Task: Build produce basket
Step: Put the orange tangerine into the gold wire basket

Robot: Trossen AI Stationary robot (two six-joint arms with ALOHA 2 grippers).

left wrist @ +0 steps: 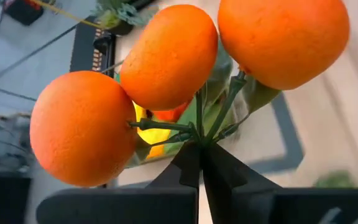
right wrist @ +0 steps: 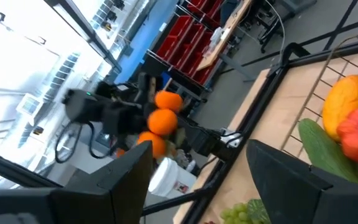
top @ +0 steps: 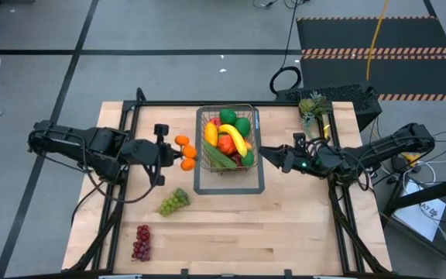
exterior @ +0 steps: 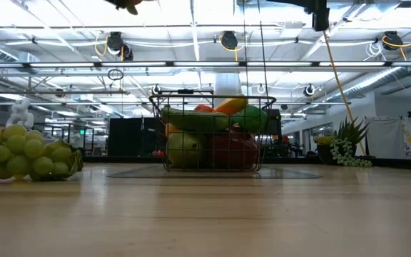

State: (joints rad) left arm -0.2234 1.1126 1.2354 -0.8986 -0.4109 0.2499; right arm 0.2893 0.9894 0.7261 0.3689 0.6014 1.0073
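**Oranges up in the air, just short of the basket**

Left gripper (top: 170, 152) pinched tight on the green stem of the oranges (top: 185, 152), three on one sprig, lifted clear of the surface (top: 231, 225). Close up, fingers (left wrist: 219, 171) meeting right at the point where the stems join, fruit fanned out ahead of them. Basket (top: 257, 124) just beyond the oranges on the far side from that gripper, not touching. Already loaded: banana (top: 235, 137), cucumber (top: 218, 156), mango (top: 210, 133), green stuff at the back, something red underneath.

Right gripper (top: 271, 157) spread wide, holding nothing, parked right beside the basket's other wall, so basket sitting between the two grippers. From the right wrist, oranges (right wrist: 161, 121) visible well past the open fingers, with the cucumber (right wrist: 319, 149) and mango (right wrist: 347, 102) close by through the mesh.

Green grapes (top: 173, 202) lying on the surface near the left gripper, on its front side. Red grapes (top: 141, 242) further out the same way, well apart. Potted plant behind the right gripper, near the back edge.
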